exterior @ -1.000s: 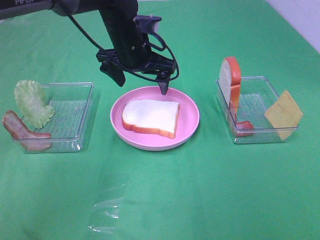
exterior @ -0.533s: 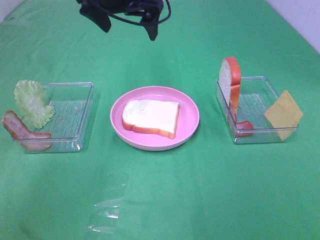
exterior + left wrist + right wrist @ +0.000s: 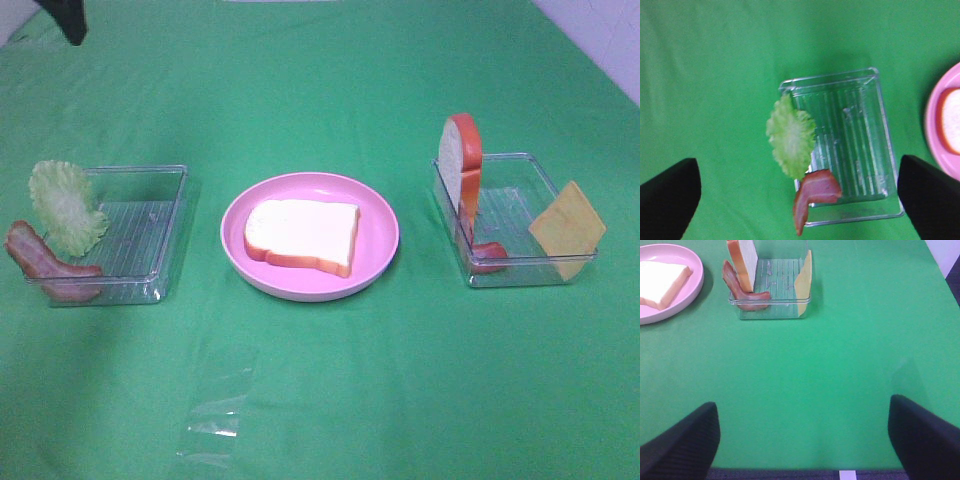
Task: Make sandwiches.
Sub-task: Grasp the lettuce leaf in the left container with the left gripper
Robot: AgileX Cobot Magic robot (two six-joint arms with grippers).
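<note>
A white bread slice with orange crust lies flat on the round pink plate. A second bread slice stands upright in the right clear tray, with a red slice and a yellow cheese square. The green lettuce leaf and the bacon strip lean on the left tray's outer edge. My left gripper is open and empty, high above the lettuce and bacon; only its tip shows in the exterior view. My right gripper is open and empty over bare cloth, short of the right tray.
The left clear tray holds nothing inside. A crumpled piece of clear film lies on the green cloth near the front. The table's right edge shows at the far right.
My left gripper has risen from just behind the pink plate and pulled away to the back left corner. The bread slice stays on the plate.
</note>
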